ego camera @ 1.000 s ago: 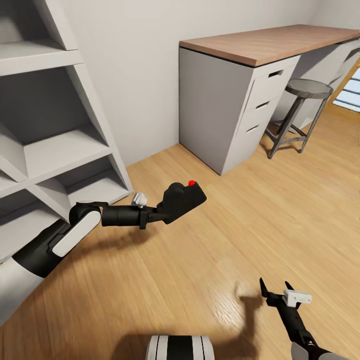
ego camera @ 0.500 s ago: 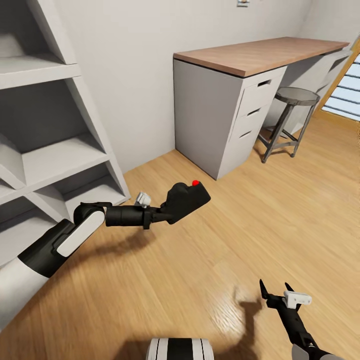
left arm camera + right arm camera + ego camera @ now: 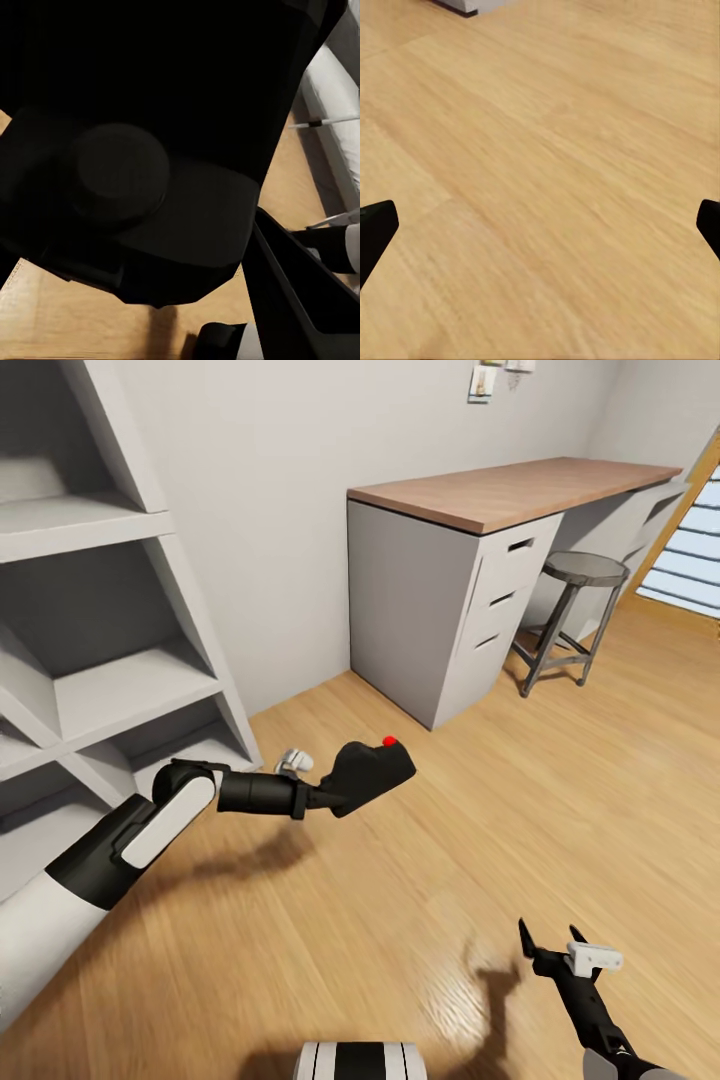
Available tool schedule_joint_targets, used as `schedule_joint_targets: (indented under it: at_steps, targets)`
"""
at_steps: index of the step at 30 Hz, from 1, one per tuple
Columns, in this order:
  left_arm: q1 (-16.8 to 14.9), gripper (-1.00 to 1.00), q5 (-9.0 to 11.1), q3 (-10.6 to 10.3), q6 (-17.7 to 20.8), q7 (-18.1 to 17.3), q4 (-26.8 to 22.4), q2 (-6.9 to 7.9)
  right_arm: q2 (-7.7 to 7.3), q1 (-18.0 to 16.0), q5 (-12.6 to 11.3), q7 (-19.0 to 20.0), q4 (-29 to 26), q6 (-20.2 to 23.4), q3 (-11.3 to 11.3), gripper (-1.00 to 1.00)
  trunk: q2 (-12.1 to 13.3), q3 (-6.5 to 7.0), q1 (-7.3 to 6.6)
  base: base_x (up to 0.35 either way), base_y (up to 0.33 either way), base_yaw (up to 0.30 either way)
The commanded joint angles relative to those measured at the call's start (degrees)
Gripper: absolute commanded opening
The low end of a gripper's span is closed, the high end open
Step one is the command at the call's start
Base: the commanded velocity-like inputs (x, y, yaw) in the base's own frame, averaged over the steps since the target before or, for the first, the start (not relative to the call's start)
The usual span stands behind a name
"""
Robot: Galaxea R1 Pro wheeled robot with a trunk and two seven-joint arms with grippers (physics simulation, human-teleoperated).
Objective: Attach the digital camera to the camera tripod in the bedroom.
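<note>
the digital camera is up in the air over the wood floor, clamped in the left gripper, red button on top. in the left wrist view the camera body sits right against the lens. right gripper hangs low with its fingers spread, nothing in it. grey shelves on the left, a desk with drawers and a stool further back.

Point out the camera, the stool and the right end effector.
camera (image 3: pixel 368 775): head view, on its black body.
stool (image 3: pixel 584 569): head view, on the round seat.
right end effector (image 3: pixel 549 937): head view, midway between the fingertips.
</note>
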Motion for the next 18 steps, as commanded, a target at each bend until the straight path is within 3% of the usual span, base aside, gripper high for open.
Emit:
schedule_joint_targets:
  at_steps: [1, 9, 18]
  targets:
    - [-0.1, -1.0, 0.3, 0.5, 1.4, 1.1, 0.0, -0.2, -0.02, -0.1, -0.2, 0.6, 0.2, -0.2, -0.4, 1.0, 0.0, 0.09, -0.04, 0.0, 0.0, 0.0]
    - [-0.2, -1.0, 0.3, 5.3, 6.3, 3.0, 0.0, -0.57, -0.02, -0.1, -0.2, 0.6, 0.2, -0.2, -0.4, 1.0, 0.1, 1.11, -0.24, 0.0, 0.0, 0.0]
    - [-0.1, -1.0, 0.2, 6.8, 6.9, 3.1, -0.6, -0.75, -0.01, -0.1, 0.0, 0.6, 0.2, -0.2, -0.4, 1.0, 0.2, 2.26, -0.47, 0.0, 0.0, 0.0]
